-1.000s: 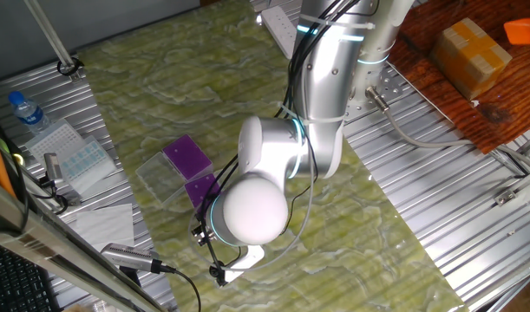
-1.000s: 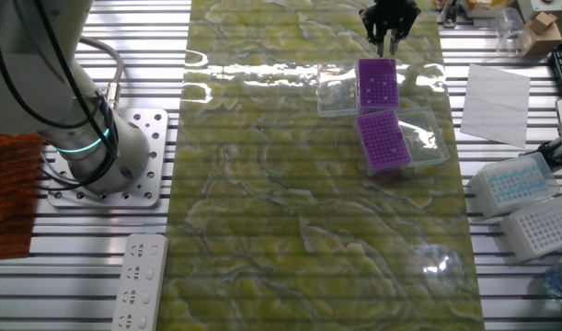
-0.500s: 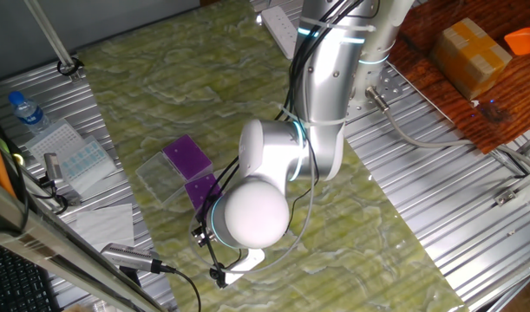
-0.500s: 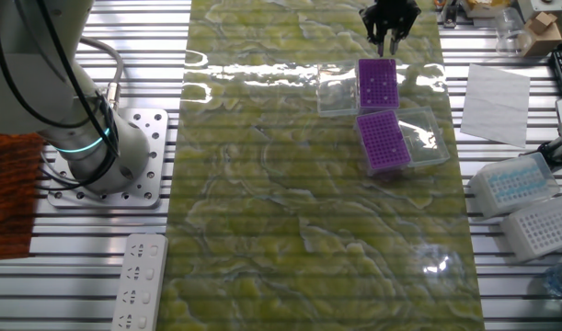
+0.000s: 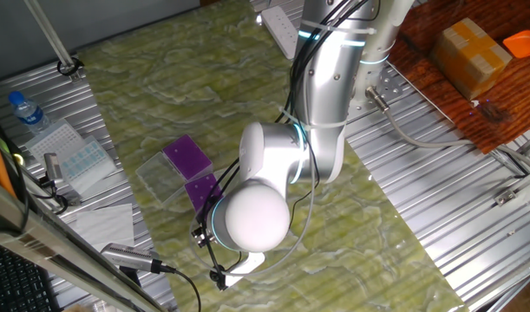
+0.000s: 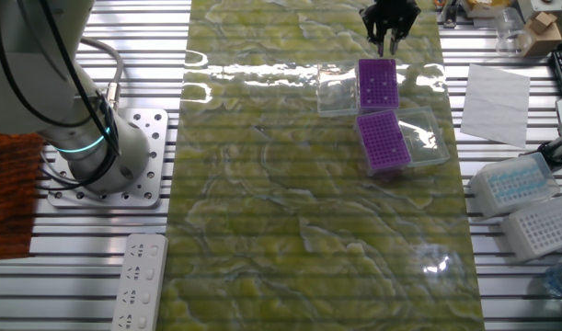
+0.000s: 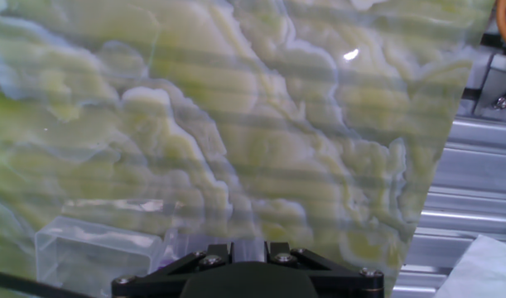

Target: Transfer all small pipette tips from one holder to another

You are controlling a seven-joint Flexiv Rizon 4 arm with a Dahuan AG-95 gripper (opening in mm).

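Two purple holders stand at the far side of the green marble table, one (image 6: 377,85) just below my gripper (image 6: 388,35) and one (image 6: 384,141) nearer the middle. A few small pipette tips (image 6: 380,77) show as faint pale dots on the far holder. The gripper hangs over that holder's far edge with its fingers pointing down and close together. I cannot make out anything between them. My arm covers the gripper in the first fixed view, where both holders (image 5: 187,156) (image 5: 201,191) show. The hand view holds mostly marble and a clear lid (image 7: 95,248).
Clear plastic lids (image 6: 336,92) (image 6: 428,138) lie beside the holders. White tip boxes (image 6: 515,184) (image 6: 541,227) and a paper sheet (image 6: 495,92) sit on the slatted bench to the right. A power strip (image 6: 138,280) lies near my base (image 6: 124,161).
My arm's elbow has sunk very slightly in the first fixed view. The gripper and both holders keep their places.
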